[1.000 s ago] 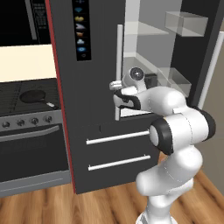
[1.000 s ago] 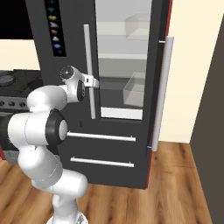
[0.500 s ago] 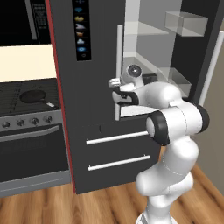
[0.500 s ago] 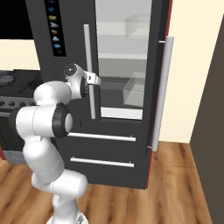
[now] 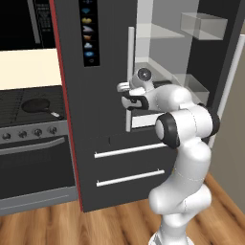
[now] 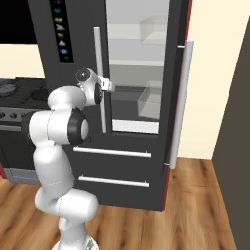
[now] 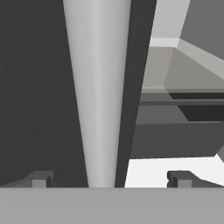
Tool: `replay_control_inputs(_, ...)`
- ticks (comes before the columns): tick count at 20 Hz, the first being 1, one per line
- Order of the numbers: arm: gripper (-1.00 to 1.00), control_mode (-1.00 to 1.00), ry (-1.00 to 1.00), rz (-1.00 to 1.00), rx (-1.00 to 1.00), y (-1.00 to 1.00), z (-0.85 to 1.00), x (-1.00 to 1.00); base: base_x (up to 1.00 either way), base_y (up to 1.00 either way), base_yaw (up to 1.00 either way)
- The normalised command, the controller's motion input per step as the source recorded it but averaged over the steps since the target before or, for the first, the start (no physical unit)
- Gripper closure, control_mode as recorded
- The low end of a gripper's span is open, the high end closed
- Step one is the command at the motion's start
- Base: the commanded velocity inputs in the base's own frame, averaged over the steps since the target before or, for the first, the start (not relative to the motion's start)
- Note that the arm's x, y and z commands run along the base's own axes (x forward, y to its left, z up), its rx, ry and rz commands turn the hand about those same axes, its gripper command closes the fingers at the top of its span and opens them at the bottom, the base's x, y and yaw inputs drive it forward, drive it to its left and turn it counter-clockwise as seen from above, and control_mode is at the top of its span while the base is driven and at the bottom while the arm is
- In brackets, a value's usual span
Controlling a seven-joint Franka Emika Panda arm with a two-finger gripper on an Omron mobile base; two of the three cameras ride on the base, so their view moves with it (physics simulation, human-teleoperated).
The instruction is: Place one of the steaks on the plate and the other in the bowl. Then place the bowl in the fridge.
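Observation:
The fridge (image 5: 105,143) is tall and dark, with a blue-icon panel (image 5: 88,33) on its left door. Its right door (image 6: 178,83) is swung open, showing glass shelves and clear bins (image 6: 149,100). My gripper (image 5: 125,93) is open at the left door's vertical silver handle (image 5: 130,72), about mid-height. In the hand view the handle (image 7: 98,87) runs up between my fingertips (image 7: 40,179), untouched by either, with my gripper (image 7: 109,180) astride it. From the right base view my gripper (image 6: 110,87) sits by the same handle (image 6: 100,73). The steaks, plate and bowl are out of view.
A black stove (image 5: 28,124) with a dark frying pan (image 5: 36,104) stands left of the fridge. Two drawer bars (image 5: 129,150) cross the fridge's lower front. The open door's long handle (image 6: 179,105) juts out at the right, near a cream wall.
My hand has risen slightly and closed in on the left door's handle, and the elbow has swung. The jaws stayed wide and the fridge doors have not moved.

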Motion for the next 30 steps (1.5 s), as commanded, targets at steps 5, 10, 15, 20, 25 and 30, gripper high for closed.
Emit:
replay_control_inputs(5, -1.0, -1.0, 0.0, 0.0, 0.0, 0.0, -0.01, 0.46, 0.0, 0.0, 0.0)
replay_control_inputs(10, -1.0, -1.0, 0.0, 0.0, 0.0, 0.02, 0.0, 0.41, 0.0, 0.0, 0.0)
replay_control_inputs(15, -1.0, -1.0, 0.0, 0.0, 0.0, 0.01, 0.0, 0.24, 0.0, 0.0, 0.0)
replay_control_inputs(20, 1.0, -1.0, 0.0, 0.0, 0.0, 0.01, 0.0, 0.26, 0.0, 0.0, 0.0)
replay_control_inputs(25, 1.0, -1.0, 0.0, 0.0, 0.0, 0.0, 0.0, 0.08, 0.0, 0.0, 0.0)
replay_control_inputs(30, 1.0, -1.0, 0.04, -0.04, 0.0, 0.0, 0.0, -0.01, 0.0, 0.0, 0.0)
